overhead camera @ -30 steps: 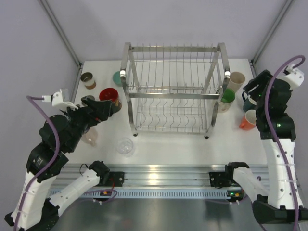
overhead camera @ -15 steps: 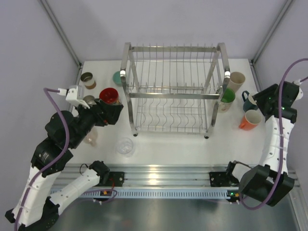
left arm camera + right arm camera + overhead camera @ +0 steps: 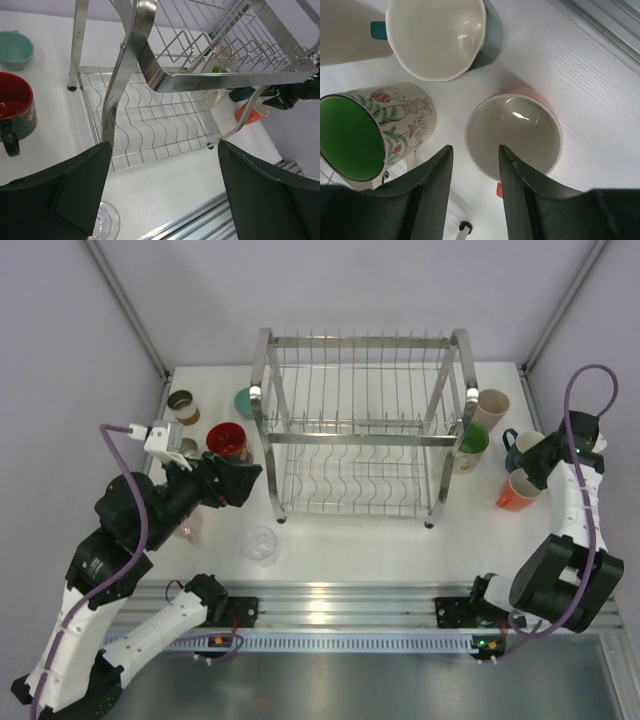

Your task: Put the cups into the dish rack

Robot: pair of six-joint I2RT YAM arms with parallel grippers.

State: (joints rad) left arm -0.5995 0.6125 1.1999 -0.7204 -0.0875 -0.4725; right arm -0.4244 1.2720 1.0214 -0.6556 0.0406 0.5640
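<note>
The chrome dish rack (image 3: 360, 430) stands mid-table with nothing in it. To its right are a tall beige cup (image 3: 490, 408), a floral mug with a green inside (image 3: 470, 445), a teal mug (image 3: 520, 448) and an orange mug (image 3: 517, 490). My right gripper (image 3: 535, 470) hangs over the orange mug (image 3: 520, 135). Its jaws (image 3: 475, 147) are open and narrow, one each side of the mug's left rim. My left gripper (image 3: 252, 472) is wide open (image 3: 164, 144) and holds nothing, near the rack's front left post and beside the black mug with a red inside (image 3: 228, 440).
A brown paper cup (image 3: 183, 405) and a teal cup (image 3: 244, 402) stand at the back left. A clear cup (image 3: 261, 544) and a pink cup (image 3: 188, 530) sit near the front left. The aluminium rail (image 3: 330, 605) runs along the near edge.
The right arm has folded down and its gripper has come over the orange mug while its jaws narrowed. The left gripper has shifted slightly toward the rack, still open.
</note>
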